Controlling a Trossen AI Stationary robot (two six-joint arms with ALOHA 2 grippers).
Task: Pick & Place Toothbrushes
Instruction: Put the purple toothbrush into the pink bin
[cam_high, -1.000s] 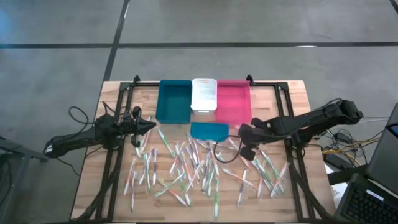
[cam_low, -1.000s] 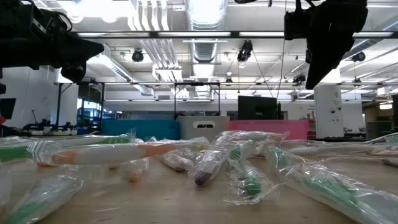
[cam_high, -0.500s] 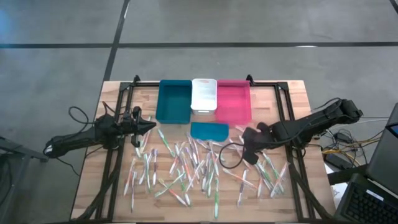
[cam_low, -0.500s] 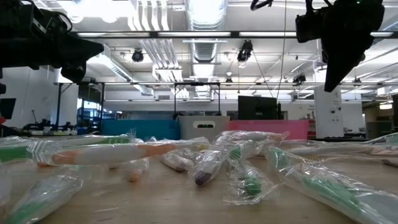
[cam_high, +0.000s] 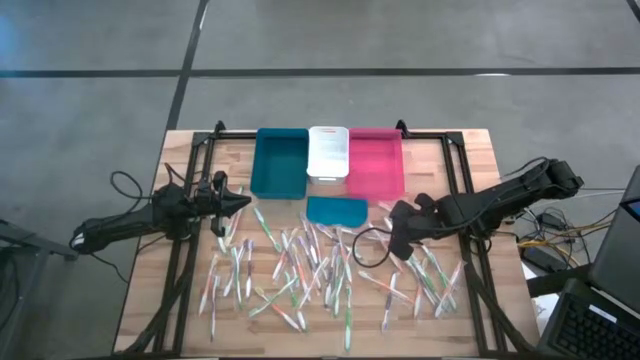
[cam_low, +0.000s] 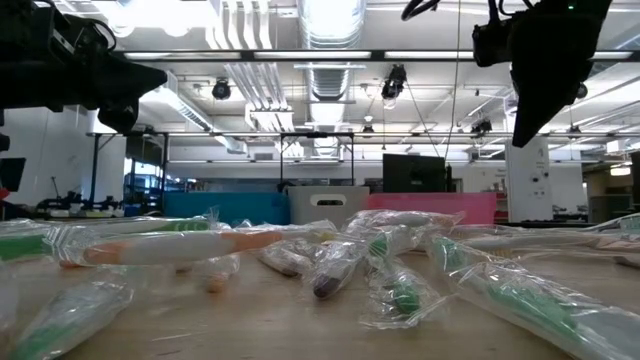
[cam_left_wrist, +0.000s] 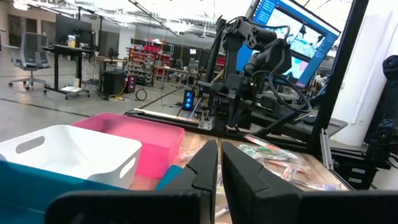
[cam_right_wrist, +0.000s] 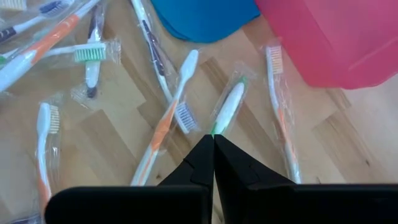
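Comparing this moment with a second ago, you have one real change: the right gripper (cam_high: 392, 236) has shifted slightly sideways over the right edge of the toothbrush pile, with only a small correction in the last half second. Your left gripper (cam_high: 243, 201) has not moved; it sits near the teal bin (cam_high: 280, 163) at the left of the desk (cam_high: 480, 160), its fingers nearly together with a thin slit between them and nothing held.

The right gripper's fingers are pressed together and empty. In the right wrist view its tip (cam_right_wrist: 213, 152) points straight at a wrapped green-and-white toothbrush (cam_right_wrist: 228, 106) lying flat on the wood, just beside an orange one (cam_right_wrist: 163, 134) and close to the flat teal piece (cam_right_wrist: 202, 15).

The toothbrushes (cam_high: 310, 265) lie scattered across the middle of the desk, in front of the teal, white (cam_high: 327, 152) and pink bins; none can be seen in a bin.

So you have lined up a target, but no pick has begun. You will probably need to part those fingers before lowering, and the neighbouring wrappers may snag.
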